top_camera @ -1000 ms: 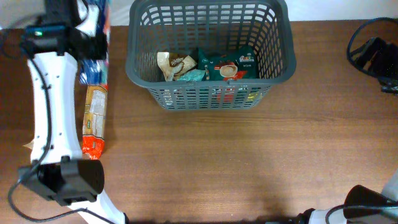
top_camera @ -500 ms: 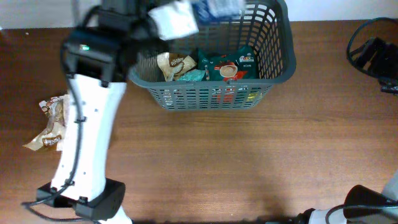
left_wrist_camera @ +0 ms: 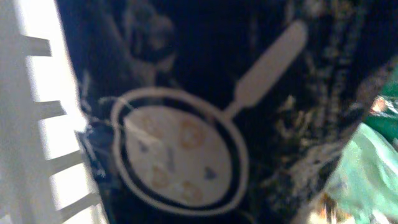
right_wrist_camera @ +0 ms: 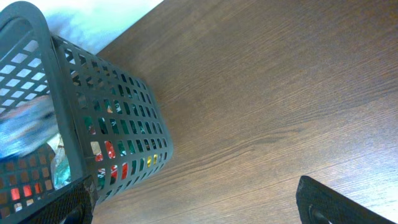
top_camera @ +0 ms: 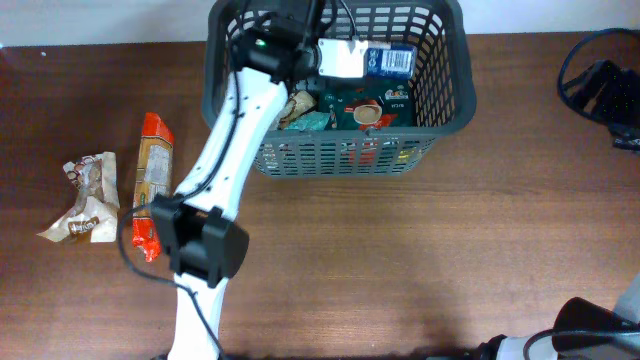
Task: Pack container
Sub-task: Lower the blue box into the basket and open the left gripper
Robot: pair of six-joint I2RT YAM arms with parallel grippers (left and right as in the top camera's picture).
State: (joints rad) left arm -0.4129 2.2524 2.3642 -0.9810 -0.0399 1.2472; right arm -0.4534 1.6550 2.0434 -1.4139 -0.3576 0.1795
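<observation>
The dark grey container (top_camera: 340, 155) stands at the back middle of the table. My left arm reaches into it from the left. The left gripper (top_camera: 350, 58) is shut on a dark blue snack packet (top_camera: 390, 60) and holds it over the basket's middle. In the left wrist view that packet (left_wrist_camera: 205, 112), with a frying-pan picture, fills the frame and hides the fingers, beside the basket wall (left_wrist_camera: 37, 124). A green packet (top_camera: 372, 106) and a cream packet (top_camera: 290, 103) lie inside. My right gripper (right_wrist_camera: 199, 208) is open and empty, to the right of the basket (right_wrist_camera: 93, 124).
An orange snack packet (top_camera: 152, 185) and a crumpled brown-and-white packet (top_camera: 85, 200) lie on the wooden table at the left. My right arm (top_camera: 605, 90) rests at the far right edge. A light wall runs behind the basket.
My left arm has swung right from the table's left side to the basket, carrying the blue packet down into it. The orange packet is uncovered again. The right arm has not moved.
</observation>
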